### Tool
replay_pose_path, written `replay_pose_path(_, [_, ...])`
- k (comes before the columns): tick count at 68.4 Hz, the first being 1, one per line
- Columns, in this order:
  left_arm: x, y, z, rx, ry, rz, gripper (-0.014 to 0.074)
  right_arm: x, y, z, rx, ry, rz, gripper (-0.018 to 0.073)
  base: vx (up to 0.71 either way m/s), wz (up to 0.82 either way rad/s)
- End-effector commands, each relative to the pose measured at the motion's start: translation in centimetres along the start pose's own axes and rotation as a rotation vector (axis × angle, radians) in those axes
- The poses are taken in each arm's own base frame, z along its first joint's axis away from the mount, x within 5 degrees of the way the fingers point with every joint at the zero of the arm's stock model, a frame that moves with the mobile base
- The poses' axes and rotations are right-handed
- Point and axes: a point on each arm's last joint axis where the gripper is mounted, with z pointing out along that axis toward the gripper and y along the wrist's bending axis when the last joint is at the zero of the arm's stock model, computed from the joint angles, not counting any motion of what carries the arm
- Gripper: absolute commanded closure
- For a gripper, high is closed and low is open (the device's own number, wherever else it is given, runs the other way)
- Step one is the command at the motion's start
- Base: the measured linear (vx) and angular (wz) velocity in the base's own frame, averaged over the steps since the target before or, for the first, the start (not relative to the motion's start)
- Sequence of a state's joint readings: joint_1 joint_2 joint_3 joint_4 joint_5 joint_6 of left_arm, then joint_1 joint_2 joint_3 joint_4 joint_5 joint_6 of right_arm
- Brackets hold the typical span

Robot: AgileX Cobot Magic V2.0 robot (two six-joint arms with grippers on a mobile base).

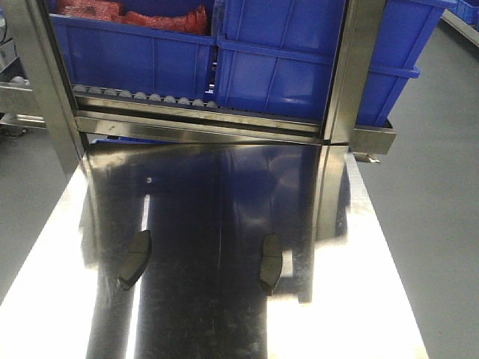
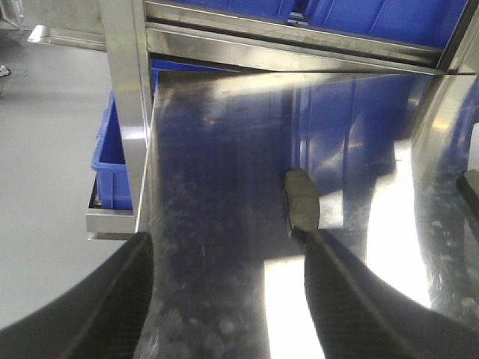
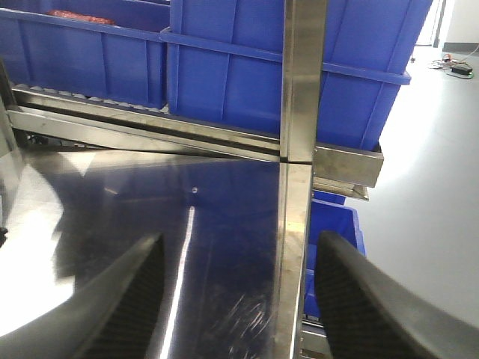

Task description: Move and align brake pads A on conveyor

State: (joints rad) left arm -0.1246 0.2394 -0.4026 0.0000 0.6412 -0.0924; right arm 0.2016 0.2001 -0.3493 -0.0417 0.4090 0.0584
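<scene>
Your left gripper (image 2: 221,238) and right gripper (image 3: 239,239) both gape empty, and that brake pad (image 2: 302,198) right of centre in the left wrist view could skate across the slick counter (image 2: 224,149) if a finger clips it.

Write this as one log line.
left hand open high above table, short of left pad | right hand open, empty | right pad free | both on steel tabletop
</scene>
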Motion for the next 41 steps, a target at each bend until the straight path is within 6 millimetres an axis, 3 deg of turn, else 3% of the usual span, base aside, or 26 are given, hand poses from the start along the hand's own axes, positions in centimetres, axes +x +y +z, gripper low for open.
replay_pose_path(1, [-1.35, -0.15, -0.24, 0.012, -0.088, -0.001, 0.0163, -1.43, 0.03, -0.17, -0.001, -0.09, -0.015, 0.0127, 0.08, -0.09])
replay_pose_path(41, [-1.35, -0.15, -0.24, 0.012, -0.088, -0.001, 0.0163, -1.43, 0.03, -0.17, -0.001, -0.09, -0.015, 0.0127, 0.06, -0.1])
